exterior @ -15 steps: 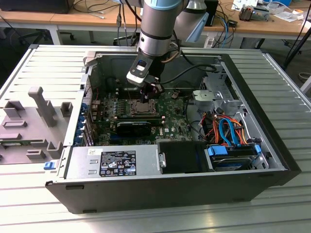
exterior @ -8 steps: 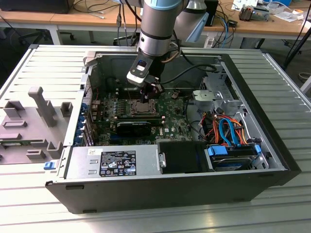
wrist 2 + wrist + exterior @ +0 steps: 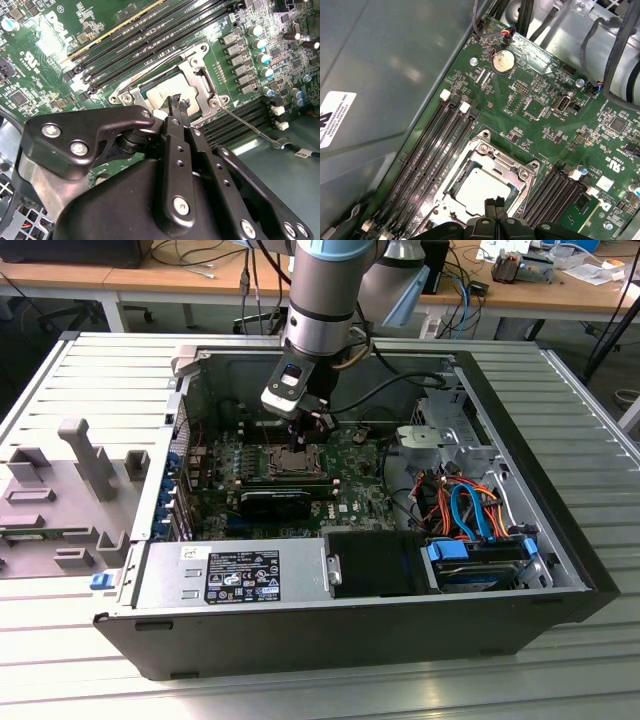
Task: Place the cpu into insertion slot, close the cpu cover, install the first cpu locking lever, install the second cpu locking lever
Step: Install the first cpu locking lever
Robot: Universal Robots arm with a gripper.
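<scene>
The cpu (image 3: 482,187) sits in the insertion slot (image 3: 456,184) on the green motherboard (image 3: 540,110). The silvery cpu cover (image 3: 492,152) lies framing it, between the banks of memory slots (image 3: 435,150). The gripper (image 3: 494,204) hangs just over the cpu, its fingertips pressed together with nothing between them. Whether they touch the cpu cannot be told.

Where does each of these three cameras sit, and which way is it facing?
Exterior view: off the arm, above the open black computer case, looking down inside; grey robot arm and black gripper show.
First wrist view: on the wrist, facing the green motherboard; the shut gripper shows.
Second wrist view: on the wrist, looking along the gripper's body.
Both wrist views share the silvery square cpu cover.
</scene>
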